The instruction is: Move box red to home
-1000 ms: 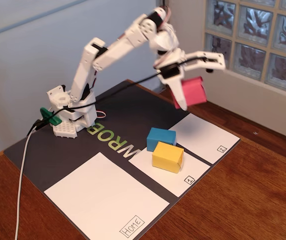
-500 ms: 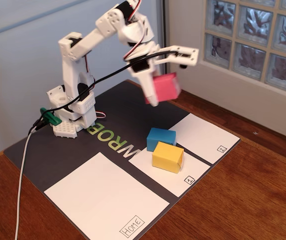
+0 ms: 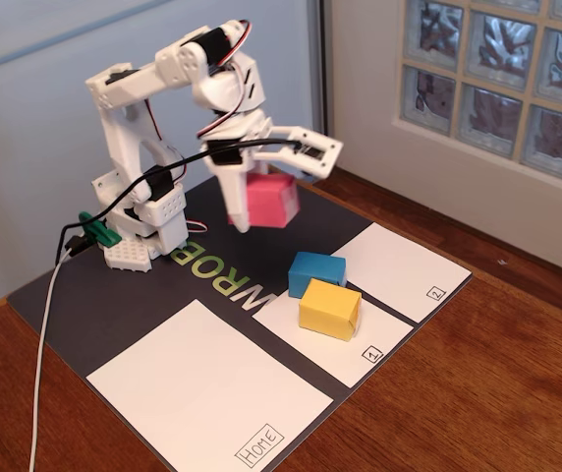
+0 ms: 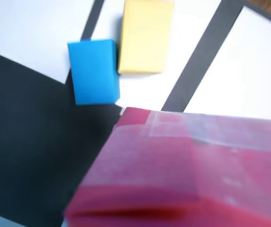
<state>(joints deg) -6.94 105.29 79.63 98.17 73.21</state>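
The gripper (image 3: 252, 202), jaws clamped on the box red (image 3: 269, 201), has swung from over sheet 2 (image 3: 399, 269) toward the base; home (image 3: 207, 388) lies bare.

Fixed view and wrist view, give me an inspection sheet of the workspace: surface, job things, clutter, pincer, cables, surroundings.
Surface: dark mat on a wooden table, with white sheets marked 1 and 2.
Job things: red box held in the air above the mat; home sheet bare.
Clutter: blue box and yellow box, touching, on sheet 1.
Pincer: pincer shut on the red box.
Cables: black cable along the arm; white cable running off the mat.
Surroundings: glass-block window, pale wall.
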